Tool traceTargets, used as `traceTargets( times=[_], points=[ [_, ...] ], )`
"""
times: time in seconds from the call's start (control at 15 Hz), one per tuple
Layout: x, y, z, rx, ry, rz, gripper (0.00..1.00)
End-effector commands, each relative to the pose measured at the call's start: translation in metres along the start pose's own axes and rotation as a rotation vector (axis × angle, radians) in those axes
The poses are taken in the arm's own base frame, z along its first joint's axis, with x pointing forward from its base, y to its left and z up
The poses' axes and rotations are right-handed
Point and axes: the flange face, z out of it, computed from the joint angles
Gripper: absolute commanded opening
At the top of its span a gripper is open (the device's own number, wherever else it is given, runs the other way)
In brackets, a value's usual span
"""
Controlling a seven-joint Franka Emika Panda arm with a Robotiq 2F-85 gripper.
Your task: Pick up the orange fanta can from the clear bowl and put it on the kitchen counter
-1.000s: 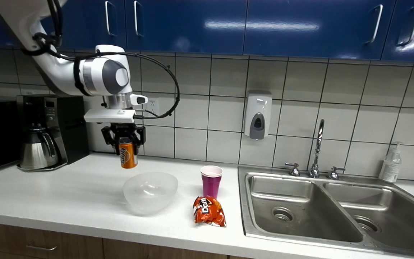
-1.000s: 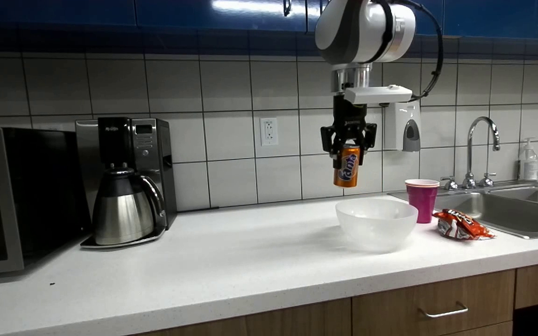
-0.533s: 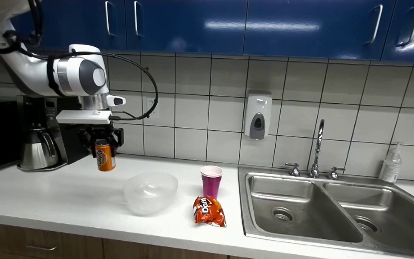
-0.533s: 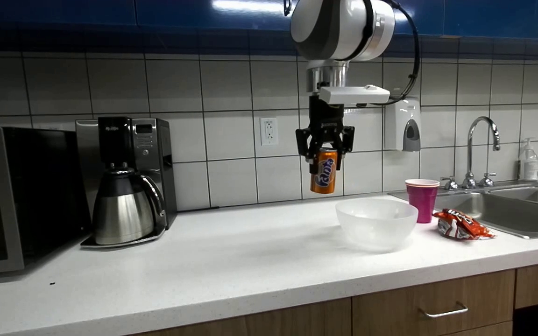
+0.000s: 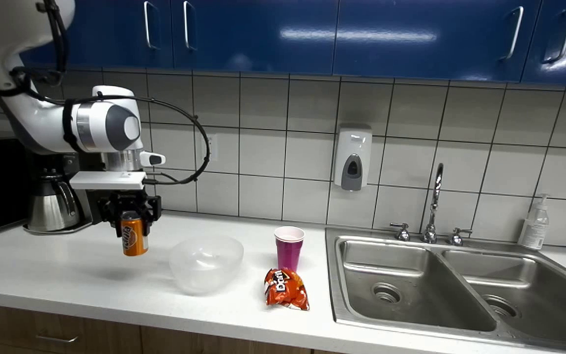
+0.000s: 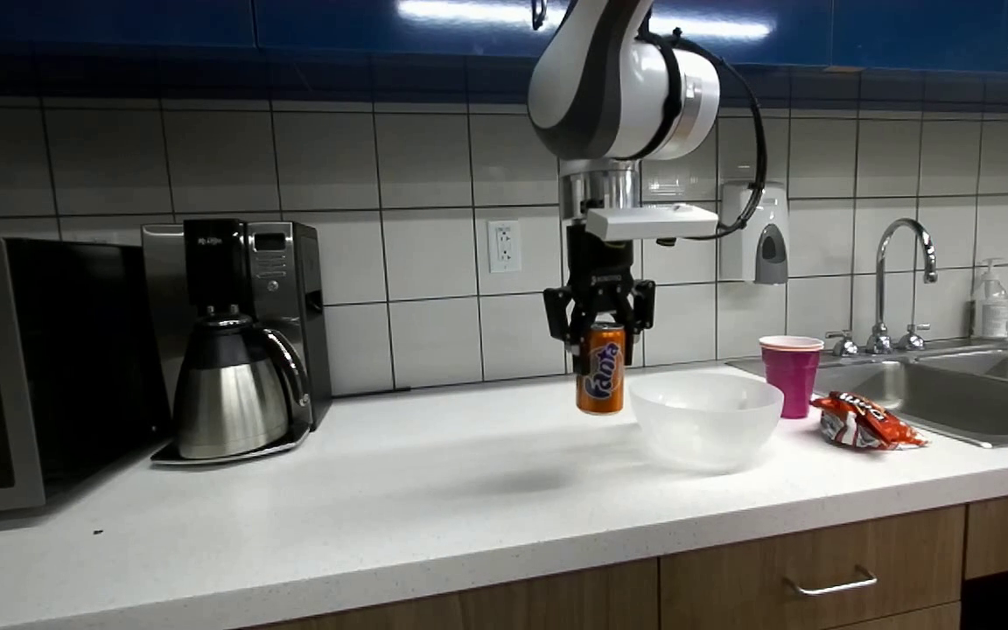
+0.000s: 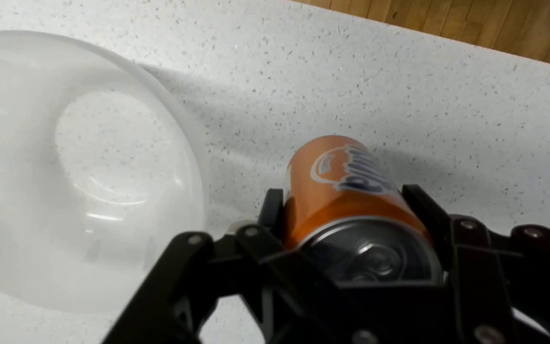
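My gripper [image 5: 132, 232] is shut on the orange Fanta can [image 5: 134, 244] and holds it upright above the white counter [image 5: 62, 270]. In an exterior view the can [image 6: 600, 395] hangs left of the clear bowl [image 6: 705, 436], its bottom about level with the bowl's upper part. A shadow lies on the counter below it. In the wrist view the black fingers [image 7: 342, 195] press on both sides of the can [image 7: 334, 174], its silver top facing the camera. The bowl [image 7: 31, 62] stands beside it on the left, with nothing inside.
A purple cup [image 5: 289, 250] and a red Doritos bag [image 5: 285, 290] stand right of the bowl, before the sink [image 5: 334, 285]. A coffee maker [image 6: 233, 376] and a microwave [image 6: 27, 376] are at the left. The counter's front edge [image 6: 469, 564] runs along the near side.
My gripper, holding the can, has moved left in both exterior views, away from above the bowl, and then lowered toward the counter. The bowl, cup and bag have not moved.
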Motion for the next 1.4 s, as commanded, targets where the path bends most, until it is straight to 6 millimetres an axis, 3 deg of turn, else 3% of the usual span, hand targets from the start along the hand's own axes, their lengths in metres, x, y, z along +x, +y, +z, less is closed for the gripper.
traceTargets(
  times=[0.0,0.53,1.13,1.2,1.33],
  points=[
    [0.010,-0.002,0.024,0.015,-0.024,0.019,0.39],
    [0.022,-0.003,0.060,0.031,-0.053,0.013,0.39],
    [0.031,-0.006,0.075,0.043,-0.073,0.009,0.39],
    [0.031,-0.006,0.074,0.042,-0.073,0.009,0.89],
    [0.033,-0.007,0.072,0.041,-0.069,0.010,0.97]
  ],
)
